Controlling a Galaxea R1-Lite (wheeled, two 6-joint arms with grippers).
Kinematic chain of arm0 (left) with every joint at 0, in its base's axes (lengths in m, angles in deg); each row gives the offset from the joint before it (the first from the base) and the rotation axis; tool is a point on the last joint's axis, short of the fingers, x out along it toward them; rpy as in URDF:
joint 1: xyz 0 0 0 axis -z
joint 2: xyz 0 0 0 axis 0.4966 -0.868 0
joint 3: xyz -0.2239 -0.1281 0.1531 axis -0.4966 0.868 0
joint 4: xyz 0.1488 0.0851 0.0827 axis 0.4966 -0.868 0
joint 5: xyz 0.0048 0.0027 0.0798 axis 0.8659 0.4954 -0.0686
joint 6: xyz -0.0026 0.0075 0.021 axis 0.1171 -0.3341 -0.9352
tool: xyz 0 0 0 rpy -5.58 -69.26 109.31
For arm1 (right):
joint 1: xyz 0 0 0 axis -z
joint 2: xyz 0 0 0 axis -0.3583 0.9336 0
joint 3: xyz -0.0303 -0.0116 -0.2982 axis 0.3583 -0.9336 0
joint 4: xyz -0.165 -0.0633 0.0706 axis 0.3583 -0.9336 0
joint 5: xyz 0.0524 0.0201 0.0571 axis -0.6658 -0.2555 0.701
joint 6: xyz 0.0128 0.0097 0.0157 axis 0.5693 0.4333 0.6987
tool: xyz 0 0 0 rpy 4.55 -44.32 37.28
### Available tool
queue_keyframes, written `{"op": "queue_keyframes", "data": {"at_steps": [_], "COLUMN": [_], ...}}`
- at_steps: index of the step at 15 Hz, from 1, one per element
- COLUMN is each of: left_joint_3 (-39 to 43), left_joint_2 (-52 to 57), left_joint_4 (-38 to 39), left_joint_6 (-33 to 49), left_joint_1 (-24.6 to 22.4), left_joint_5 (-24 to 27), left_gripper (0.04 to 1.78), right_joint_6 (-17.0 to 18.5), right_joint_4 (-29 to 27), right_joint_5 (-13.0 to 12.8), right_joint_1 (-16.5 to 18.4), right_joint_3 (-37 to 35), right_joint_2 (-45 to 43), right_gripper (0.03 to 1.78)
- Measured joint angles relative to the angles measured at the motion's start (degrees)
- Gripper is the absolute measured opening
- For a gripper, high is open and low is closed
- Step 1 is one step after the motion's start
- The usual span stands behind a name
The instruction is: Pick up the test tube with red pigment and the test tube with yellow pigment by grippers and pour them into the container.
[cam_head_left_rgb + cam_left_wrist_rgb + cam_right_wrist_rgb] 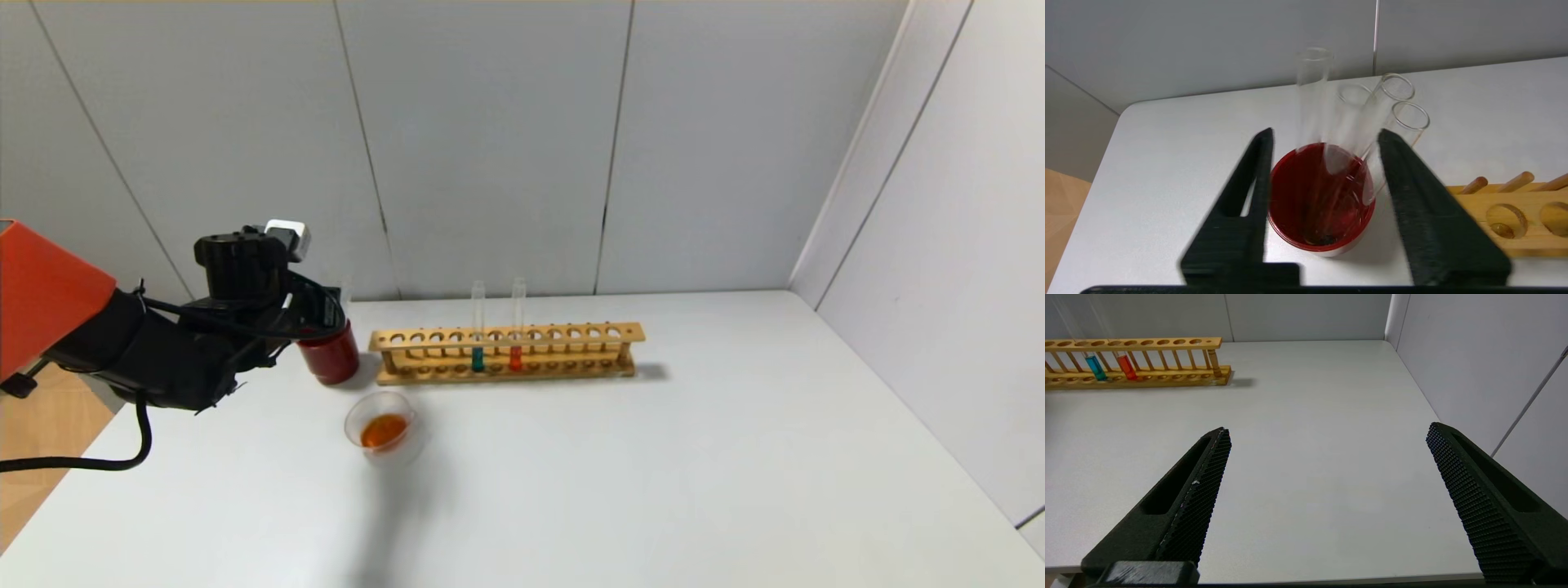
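My left gripper (pixel 324 314) (pixel 1326 134) is open, its fingers either side of an opaque dark red cup (pixel 331 359) (pixel 1294 183) at the table's far left. Several clear, empty-looking test tubes (pixel 1372 118) lean in that cup; one (pixel 1312 90) is blurred between the fingers, touching neither. No tube with yellow liquid is in view. The glass container (pixel 408 445) stands in front of the cup and holds orange liquid. My right gripper (pixel 1327 430) is open and empty over bare table, out of the head view.
A wooden tube rack (pixel 571 333) (pixel 1167 342) stands right of the cup. It holds a teal-liquid tube (pixel 478 358) (pixel 1096 367) and a red-liquid tube (pixel 516 358) (pixel 1126 366). Grey walls close the back and right; the table's left edge is near my left arm.
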Motion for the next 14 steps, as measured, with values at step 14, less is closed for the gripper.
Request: {"op": "queue_keyframes", "data": {"at_steps": [14], "left_joint_3": [9.37], "left_joint_2": [41.31], "left_joint_4": [-5.71], "left_joint_6": [-5.33], "left_joint_1": [0.0], "left_joint_5": [-9.25], "left_gripper": [1.75], "right_joint_6": [0.0], "right_joint_4": [0.0], "right_joint_5": [-0.02], "right_joint_1": [0.0], "right_joint_3": [0.0], "right_joint_2": [0.0], "right_gripper": [1.75]}}
